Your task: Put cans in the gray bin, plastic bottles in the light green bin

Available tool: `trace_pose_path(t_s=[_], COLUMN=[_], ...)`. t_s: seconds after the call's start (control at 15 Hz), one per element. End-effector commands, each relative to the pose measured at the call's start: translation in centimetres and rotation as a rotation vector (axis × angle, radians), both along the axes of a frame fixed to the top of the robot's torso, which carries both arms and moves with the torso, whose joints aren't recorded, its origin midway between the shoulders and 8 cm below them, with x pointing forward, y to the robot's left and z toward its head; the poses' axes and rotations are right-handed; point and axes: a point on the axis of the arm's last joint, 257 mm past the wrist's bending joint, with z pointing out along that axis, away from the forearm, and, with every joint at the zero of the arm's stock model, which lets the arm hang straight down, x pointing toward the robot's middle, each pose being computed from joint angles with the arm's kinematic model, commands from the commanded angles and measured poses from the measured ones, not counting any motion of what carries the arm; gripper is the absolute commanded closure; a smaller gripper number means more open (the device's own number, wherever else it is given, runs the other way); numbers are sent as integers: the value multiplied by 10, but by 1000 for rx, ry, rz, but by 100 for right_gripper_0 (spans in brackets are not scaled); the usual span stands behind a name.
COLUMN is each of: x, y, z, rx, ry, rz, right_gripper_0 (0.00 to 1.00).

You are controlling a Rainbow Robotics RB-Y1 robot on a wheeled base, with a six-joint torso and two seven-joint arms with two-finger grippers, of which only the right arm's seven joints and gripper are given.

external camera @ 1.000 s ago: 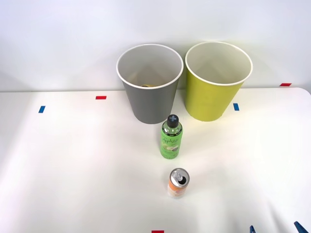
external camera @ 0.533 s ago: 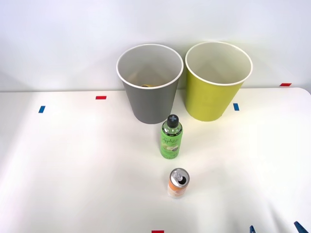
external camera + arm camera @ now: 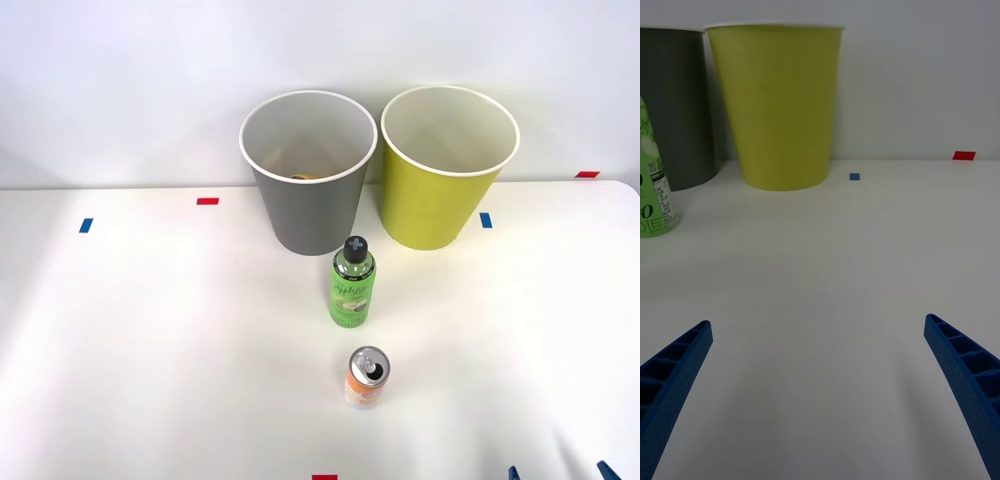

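Nothing gripped yet; judged to be the opening reach, with both items standing upright on the white table [image 3: 150, 340]. Small orange-and-white drink can with a silver tab top [image 3: 366, 378] nearest, so likely first: best approached low and level, 2 fingers either side of the mid-body, squeezed lightly since thin metal dents. Then lifted clear above the white rim of the round tapered gray bin [image 3: 308, 172] before release. Small clear green plastic bottle with a black screw cap [image 3: 351, 282] just beyond the can, close before the gray bin; bound for the round yellow-green bin [image 3: 450, 167] beside it. Care needed not to topple the bottle.

Right gripper [image 3: 820, 352] low at the near right table edge, pointed forward, blue ribbed fingers [image 3: 674, 367] spread wide, empty.
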Motion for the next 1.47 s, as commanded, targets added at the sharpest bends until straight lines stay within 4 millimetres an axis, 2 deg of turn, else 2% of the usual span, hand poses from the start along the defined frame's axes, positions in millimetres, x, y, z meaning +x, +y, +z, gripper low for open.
trace_pose_path(t_s=[0.07, 0.27, 0.47, 0.67, 1.2, 1.47], x=[4, 3, -1, -2, 15, 40], y=[17, 34, 44, 60, 98, 116], z=[6, 15, 21, 33, 39, 34], rx=[-7, -24, -86, -38, -28, -42], ry=[-11, -31, -65, -113, -147, -135], rz=[103, 247, 293, 336, 505, 558], right_gripper_0=[2, 2, 2, 0, 0, 0])
